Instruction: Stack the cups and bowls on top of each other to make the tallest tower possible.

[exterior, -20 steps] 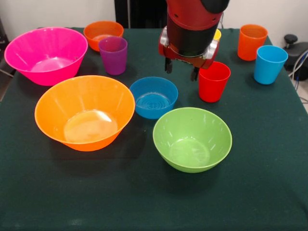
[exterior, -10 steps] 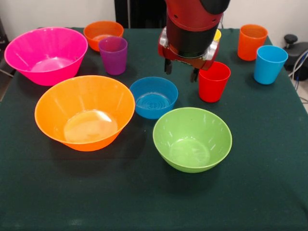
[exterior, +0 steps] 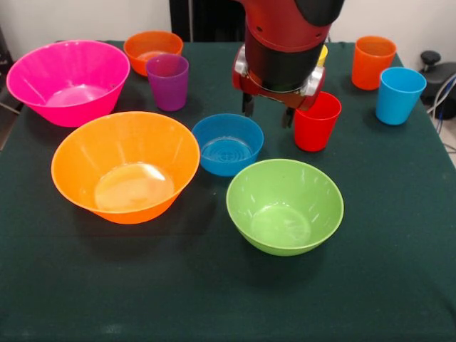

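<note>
My gripper [exterior: 268, 117] hangs open with nothing between its fingers, just behind the small blue bowl [exterior: 227, 144] and left of the red cup [exterior: 316, 121]. A green bowl [exterior: 284, 205] sits in front of them. The large orange bowl [exterior: 125, 165] is at the left, with the pink bowl [exterior: 68, 82] behind it. A purple cup [exterior: 168, 82] and a small orange bowl [exterior: 152, 50] stand at the back left. At the back right are an orange cup [exterior: 372, 62] and a light blue cup [exterior: 399, 95]. The arm hides most of the yellow cup [exterior: 323, 52]. Nothing is stacked.
Everything stands upright and apart on a dark green tablecloth [exterior: 214, 299]. The widest bare stretch of cloth is along the front edge. Cables and a black object [exterior: 434, 68] lie off the table at the right.
The gripper has come down slightly, toward the small blue bowl's far rim, staying open. No cup or bowl has moved.
</note>
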Controlling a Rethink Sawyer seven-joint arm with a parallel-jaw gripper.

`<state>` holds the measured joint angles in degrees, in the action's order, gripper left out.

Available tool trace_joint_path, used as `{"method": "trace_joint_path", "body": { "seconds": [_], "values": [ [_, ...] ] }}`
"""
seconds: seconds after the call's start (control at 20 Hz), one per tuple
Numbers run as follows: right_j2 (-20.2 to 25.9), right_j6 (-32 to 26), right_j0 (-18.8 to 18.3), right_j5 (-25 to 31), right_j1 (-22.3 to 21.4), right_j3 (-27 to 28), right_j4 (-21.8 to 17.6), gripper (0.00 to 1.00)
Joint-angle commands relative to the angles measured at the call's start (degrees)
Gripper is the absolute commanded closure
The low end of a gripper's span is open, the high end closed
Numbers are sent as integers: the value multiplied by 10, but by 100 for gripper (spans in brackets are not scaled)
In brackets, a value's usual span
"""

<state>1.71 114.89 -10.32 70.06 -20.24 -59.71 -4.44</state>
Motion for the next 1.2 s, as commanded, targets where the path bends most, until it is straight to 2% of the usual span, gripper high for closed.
{"method": "trace_joint_path", "body": {
  "seconds": [0.05, 0.25, 0.7, 1.2],
  "values": [
    [53, -36, 9, 83, 41, 86, -16, 0],
    [58, -39, 14, 131, 83, 174, -22, 0],
    [59, -37, 23, 187, 148, 301, -23, 0],
    [51, -30, 32, 205, 187, 367, -17, 0]
  ]
}}
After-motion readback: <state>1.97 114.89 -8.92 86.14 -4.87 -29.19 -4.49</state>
